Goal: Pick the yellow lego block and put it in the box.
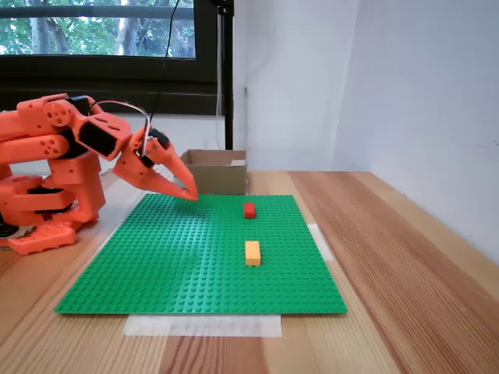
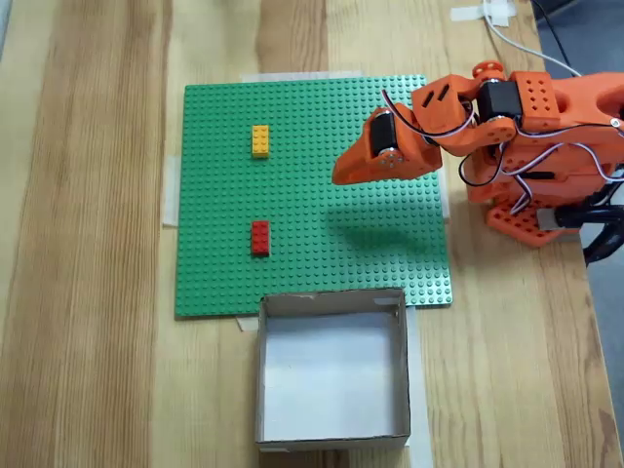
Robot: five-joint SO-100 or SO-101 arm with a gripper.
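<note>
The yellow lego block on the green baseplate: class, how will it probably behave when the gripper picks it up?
The yellow lego block looks like rigid plastic, so it probably won't bend. Being small, it is likely light. It sits on the studded green baseplate, so it may be pressed on and resist lifting or pushing.

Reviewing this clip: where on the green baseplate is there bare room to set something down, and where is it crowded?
On the green baseplate, the strip left of the yellow lego block and red brick is bare, as is the patch between the red brick and the box. It is crowded at the right edge, where the gripper hangs.
</note>
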